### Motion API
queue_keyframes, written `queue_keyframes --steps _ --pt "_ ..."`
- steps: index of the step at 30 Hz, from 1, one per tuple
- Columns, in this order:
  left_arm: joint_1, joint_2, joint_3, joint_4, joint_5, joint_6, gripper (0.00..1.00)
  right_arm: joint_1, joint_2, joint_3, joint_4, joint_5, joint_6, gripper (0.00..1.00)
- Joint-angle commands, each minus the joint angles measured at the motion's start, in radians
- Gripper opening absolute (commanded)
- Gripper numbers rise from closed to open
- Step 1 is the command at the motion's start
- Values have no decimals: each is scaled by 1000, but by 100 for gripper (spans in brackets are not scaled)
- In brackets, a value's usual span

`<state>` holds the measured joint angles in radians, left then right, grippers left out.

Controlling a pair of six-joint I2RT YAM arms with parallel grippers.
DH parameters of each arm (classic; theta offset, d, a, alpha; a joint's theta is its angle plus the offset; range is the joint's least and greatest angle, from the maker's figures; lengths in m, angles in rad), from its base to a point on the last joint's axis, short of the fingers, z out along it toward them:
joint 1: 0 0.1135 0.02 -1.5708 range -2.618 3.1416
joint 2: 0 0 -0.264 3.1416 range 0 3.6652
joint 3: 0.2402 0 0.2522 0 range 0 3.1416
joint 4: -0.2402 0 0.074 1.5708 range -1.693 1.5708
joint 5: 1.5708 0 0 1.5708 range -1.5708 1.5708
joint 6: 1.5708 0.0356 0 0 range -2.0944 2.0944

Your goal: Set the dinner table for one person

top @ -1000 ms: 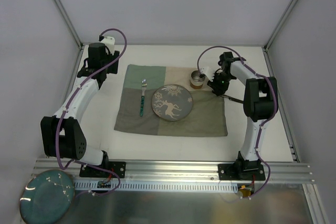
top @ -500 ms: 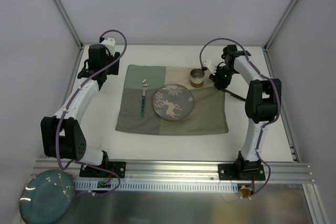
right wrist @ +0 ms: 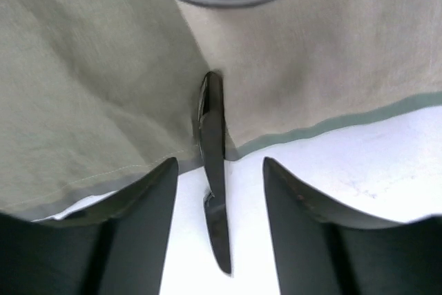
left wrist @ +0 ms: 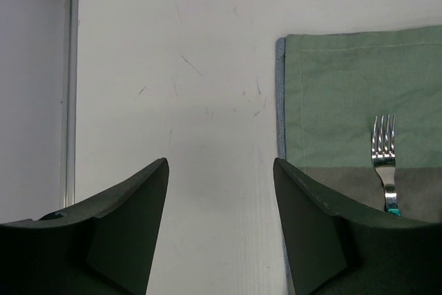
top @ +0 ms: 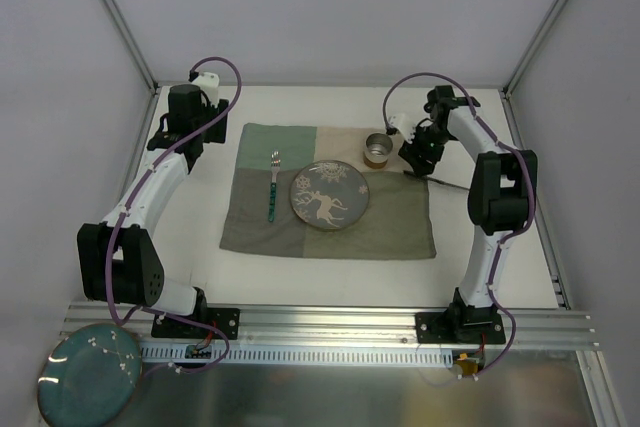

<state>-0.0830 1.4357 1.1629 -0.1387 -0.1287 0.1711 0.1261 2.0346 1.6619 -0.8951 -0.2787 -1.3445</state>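
The dinner table [top: 330, 272] is the wide white surface inside the aluminium frame, filling the middle of the top view and carrying the mat and the place setting. A green-and-beige patchwork mat [top: 395, 227] lies flat at its centre. On the mat sits a round plate [top: 328, 196] with a deer pattern, and a fork [top: 272, 187] with a teal handle lies just left of it, tines pointing to the far side. A small metal cup [top: 377, 148] stands upright at the mat's far edge. Beside the cup, a dark knife [right wrist: 213, 170] lies across the mat's right border (one end on cloth, the other on bare table). The right jaws hang over it, parted, a finger [right wrist: 138, 212] on either side and neither touching it. The left jaws, over the bare table left of the mat, stand apart and hold nothing. A teal plate [top: 88, 375] rests off the table at the near left corner.
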Motion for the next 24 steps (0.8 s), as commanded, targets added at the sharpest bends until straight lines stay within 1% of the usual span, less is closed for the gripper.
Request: queue_keyframes --steps 1,4,8,14,19,24 --pt "12 -38 -5 25 23 -12 63 -20 -50 44 -28 21 4 62" --pt "12 -41 -9 27 23 -12 63 -39 -65 47 -30 30 -4 63" --pt "12 -43 -15 25 34 -16 63 -63 -91 -10 -28 39 -21 64" --pt "12 -38 -23 27 47 -27 63 -100 -100 -76 -28 12 -30 64" --pt "12 -23 -25 28 50 -28 63 -105 -93 -116 -25 -16 -36 63" --pt "12 -1 -32 36 54 -41 63 -103 -76 -120 -21 -42 -47 63"
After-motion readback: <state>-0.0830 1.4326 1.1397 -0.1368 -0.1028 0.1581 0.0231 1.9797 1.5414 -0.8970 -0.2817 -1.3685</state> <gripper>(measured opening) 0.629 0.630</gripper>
